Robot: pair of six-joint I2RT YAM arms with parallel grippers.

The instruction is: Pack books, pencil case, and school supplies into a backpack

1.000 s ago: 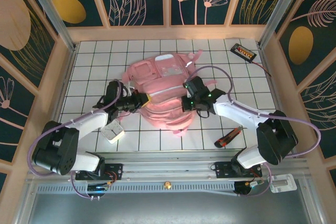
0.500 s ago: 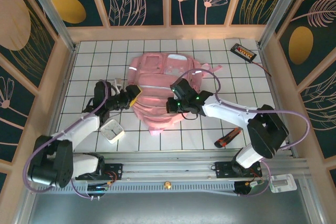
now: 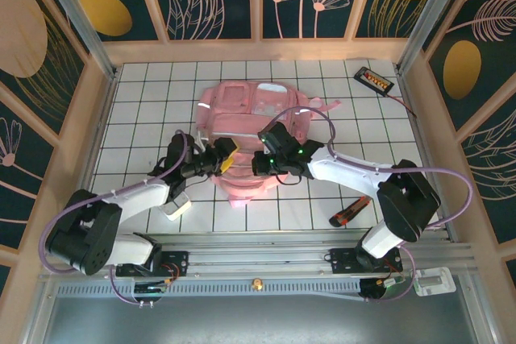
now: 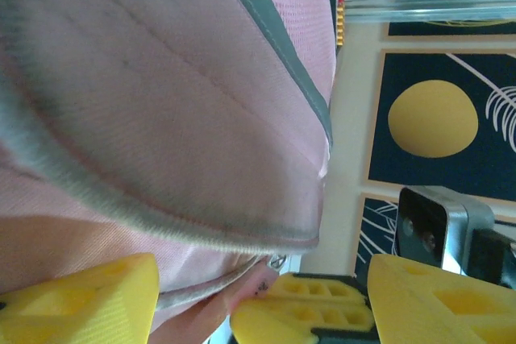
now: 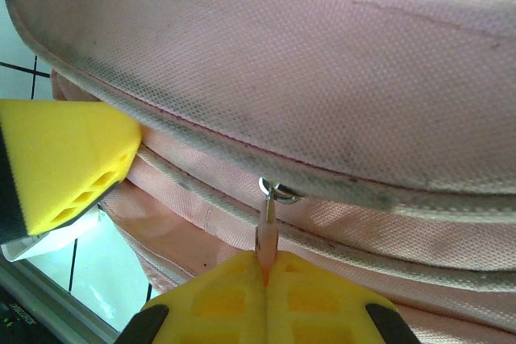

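Observation:
The pink backpack [image 3: 242,110] lies flat mid-table, and its fabric is close up in both wrist views [image 4: 161,78] [image 5: 322,54]. My right gripper [image 3: 260,165] [image 5: 266,275] is shut on the backpack's pink zipper pull [image 5: 268,227] at the near edge. My left gripper [image 3: 226,154] [image 4: 258,304] stands open just left of it, its jaws on either side of the right fingers [image 4: 314,312] and the seam, gripping nothing. A red-and-black pen-like supply [image 3: 351,211] lies on the tiles at the right. The books and pencil case are out of view.
A small white box [image 3: 175,204] sits under the left forearm near the front edge. A flat black device with orange buttons [image 3: 373,79] and its cable lies at the back right. Wooden walls ring the tiled table [image 3: 145,102].
The left gripper let go, opened, and swung left, then back to the backpack's near edge beside the right gripper. The backpack settled flatter and straighter. The right gripper kept hold of the zipper pull, shifting left.

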